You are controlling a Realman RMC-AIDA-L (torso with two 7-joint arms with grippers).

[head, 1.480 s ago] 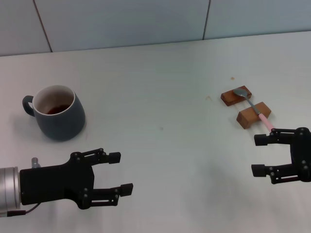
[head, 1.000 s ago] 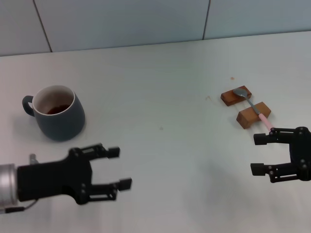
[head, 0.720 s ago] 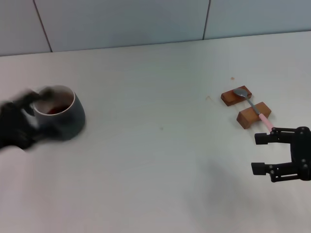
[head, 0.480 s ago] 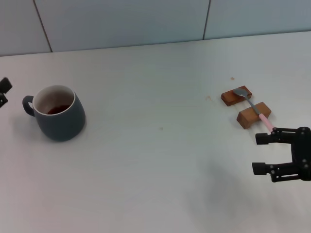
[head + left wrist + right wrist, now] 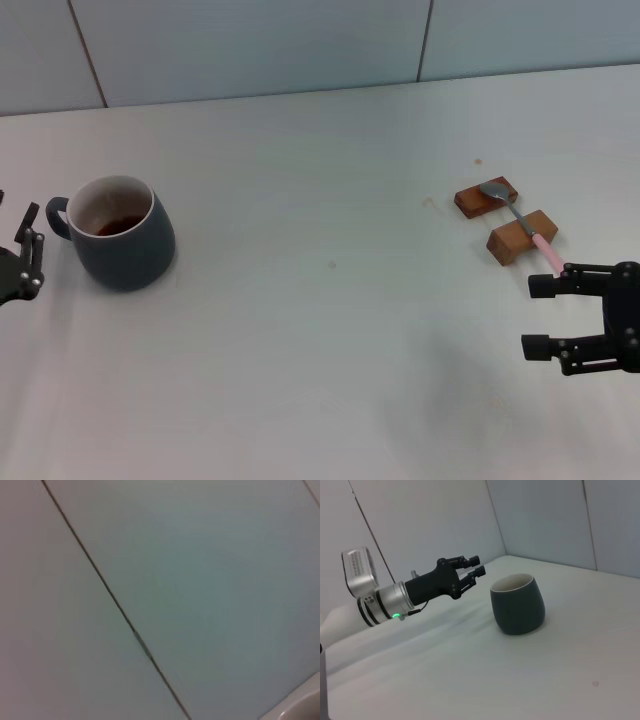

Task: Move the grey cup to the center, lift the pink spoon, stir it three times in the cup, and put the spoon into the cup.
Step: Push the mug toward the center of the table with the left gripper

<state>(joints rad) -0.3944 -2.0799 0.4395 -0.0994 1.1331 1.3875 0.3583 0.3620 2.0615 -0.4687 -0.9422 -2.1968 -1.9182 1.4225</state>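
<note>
The grey cup (image 5: 118, 234) stands at the table's left, handle pointing left, with dark liquid inside; it also shows in the right wrist view (image 5: 517, 605). My left gripper (image 5: 33, 250) is open at the left edge, just left of the handle and clear of it; the right wrist view shows it (image 5: 476, 565) with fingers apart beside the cup. The pink spoon (image 5: 520, 218) lies across two wooden blocks at the right. My right gripper (image 5: 533, 316) is open and empty, just in front of the spoon's pink handle end.
The two brown wooden blocks (image 5: 486, 197) (image 5: 521, 236) hold the spoon off the white table (image 5: 330, 330). A tiled wall (image 5: 250, 45) runs along the back. The left wrist view shows wall tiles (image 5: 200, 580) and a bit of the cup's rim.
My left arm has swung from the front of the table out to the left and now sits beside the cup's handle. The right gripper, cup and spoon have not moved.
</note>
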